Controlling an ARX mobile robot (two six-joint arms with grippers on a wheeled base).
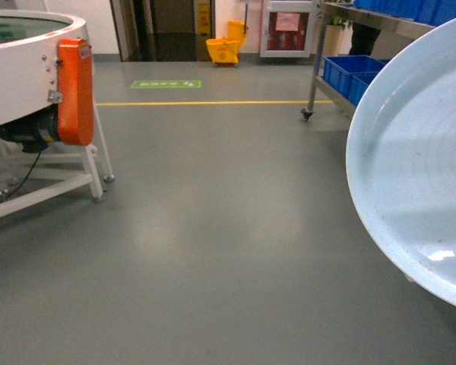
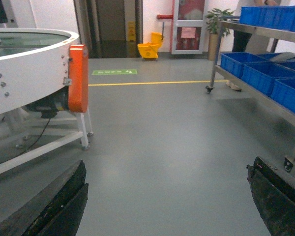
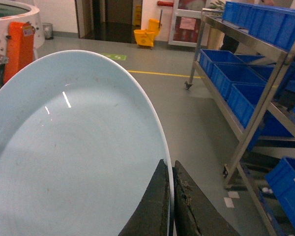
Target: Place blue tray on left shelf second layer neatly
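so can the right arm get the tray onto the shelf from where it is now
Probably not yet. The right gripper is shut on the tray rim, but the shelf stands off to the right across open floor. Nothing blocks the way; the base likely has to roll closer first.

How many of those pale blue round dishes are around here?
1. The blue tray is gripped at its rim by the right pincer, beside the steel shelf. Others may be hidden inside the blue crates.

Right end effector (image 3: pixel 170 206) clamped; left (image 2: pixel 167 201) agape
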